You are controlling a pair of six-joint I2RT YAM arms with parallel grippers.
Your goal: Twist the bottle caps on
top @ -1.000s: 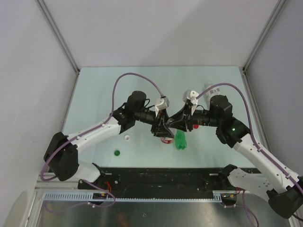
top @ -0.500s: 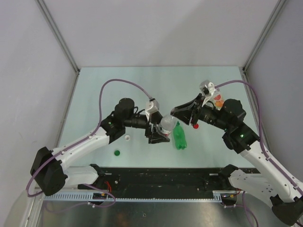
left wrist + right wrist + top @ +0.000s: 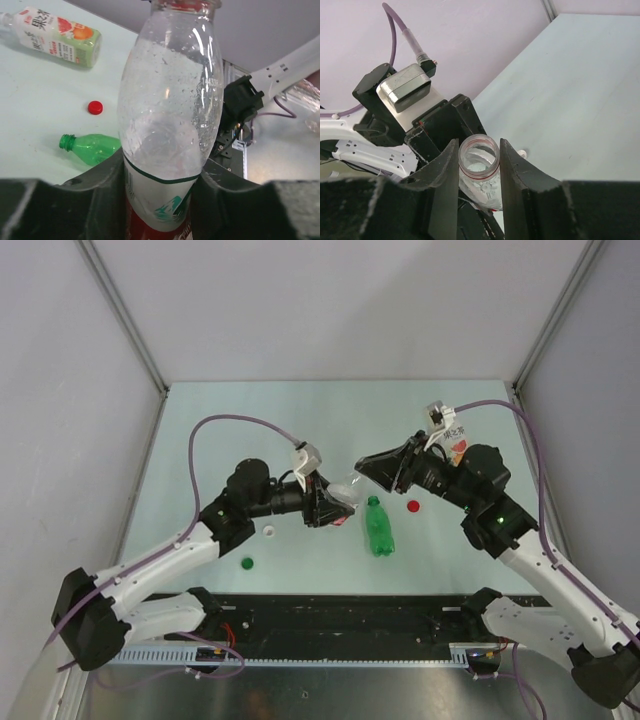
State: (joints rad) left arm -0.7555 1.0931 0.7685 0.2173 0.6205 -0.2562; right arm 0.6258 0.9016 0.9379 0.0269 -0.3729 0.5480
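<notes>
My left gripper [image 3: 335, 507] is shut on the slim clear bottle [image 3: 170, 110] at its red-white label and holds it tilted above the table, mouth open. My right gripper [image 3: 364, 464] is open just above the bottle's top; in the right wrist view the open neck [image 3: 479, 159] shows between my fingers [image 3: 445, 170]. The small green bottle [image 3: 378, 528] lies on the table, uncapped. The red cap [image 3: 413, 506], white cap [image 3: 269, 531] and green cap [image 3: 247, 562] lie loose on the table. The wider labelled bottle [image 3: 55, 36] lies at the far right.
The table's side walls stand at left and right, and a black rail [image 3: 340, 610] runs along the near edge. The left arm's cable [image 3: 225, 425] loops over the middle. The wider bottle is partly hidden behind my right arm [image 3: 470, 475] in the top view.
The left arm has drawn back left and tilted the clear bottle up toward the right. The right gripper rose a little and is still by the bottle's mouth.
</notes>
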